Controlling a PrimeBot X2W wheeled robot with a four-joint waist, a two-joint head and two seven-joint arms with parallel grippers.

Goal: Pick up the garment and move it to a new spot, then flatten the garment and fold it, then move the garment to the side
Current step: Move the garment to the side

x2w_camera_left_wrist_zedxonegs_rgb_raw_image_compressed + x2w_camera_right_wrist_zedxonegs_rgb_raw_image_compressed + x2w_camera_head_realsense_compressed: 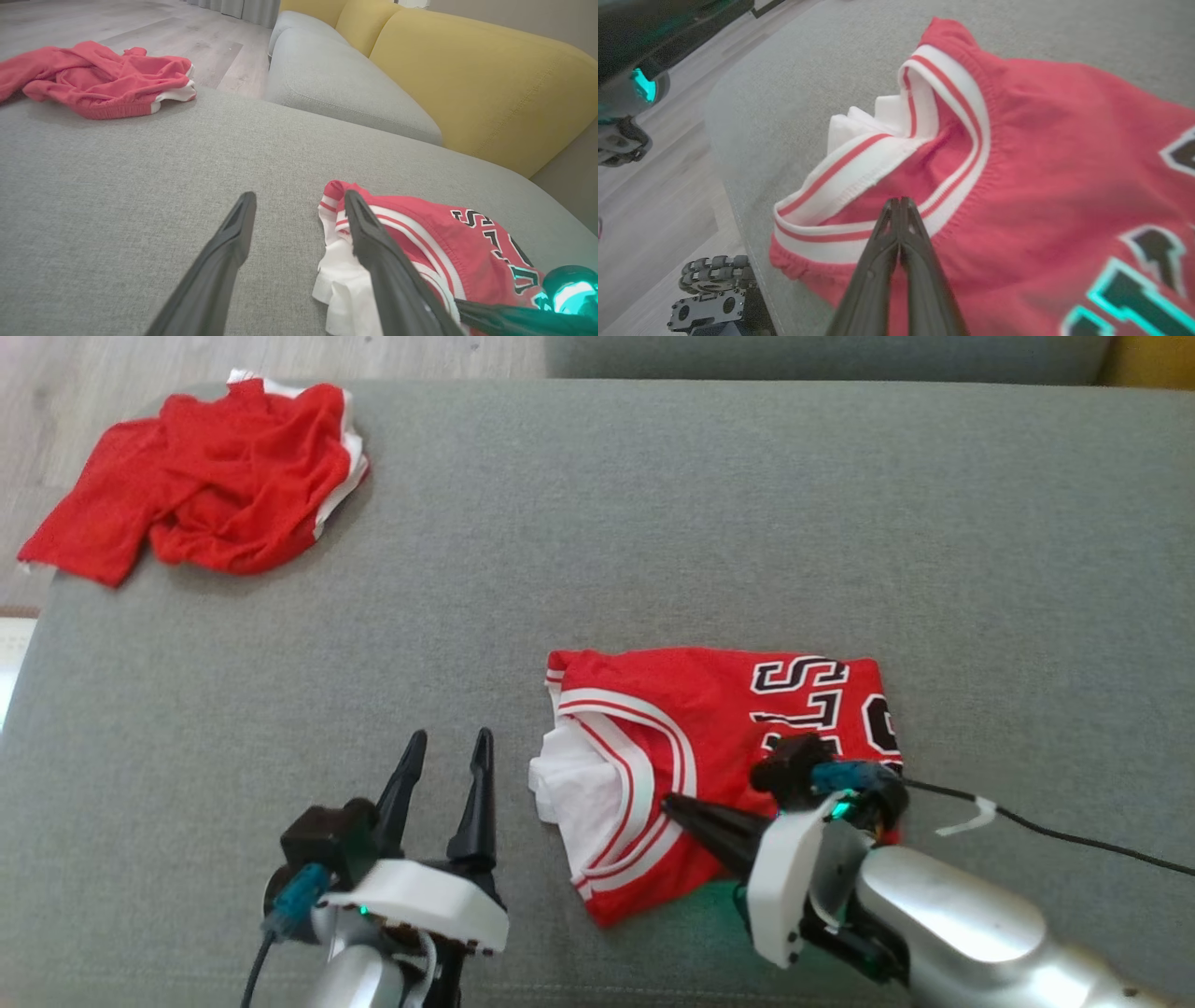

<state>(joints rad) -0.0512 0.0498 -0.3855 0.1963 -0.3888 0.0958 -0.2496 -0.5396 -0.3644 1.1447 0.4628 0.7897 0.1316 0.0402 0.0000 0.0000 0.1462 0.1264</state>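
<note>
The garment (691,728) is a red jersey with white-and-red trim and black letters. It lies folded on the grey cushion at centre right, also seen in the left wrist view (420,233) and the right wrist view (1041,163). My right gripper (668,802) is shut, its fingers pressed together with the tips (899,201) over the jersey's striped neckline; no fabric shows between them. My left gripper (448,739) stands open just left of the jersey with nothing between its fingers (299,196).
A second red garment (205,476) lies crumpled at the cushion's far left corner (93,79). A black cable (1074,835) trails right of the jersey. Beyond the cushion are a yellow sofa back (467,84) and wooden floor (140,28). The robot's wheeled base (719,298) stands below the cushion edge.
</note>
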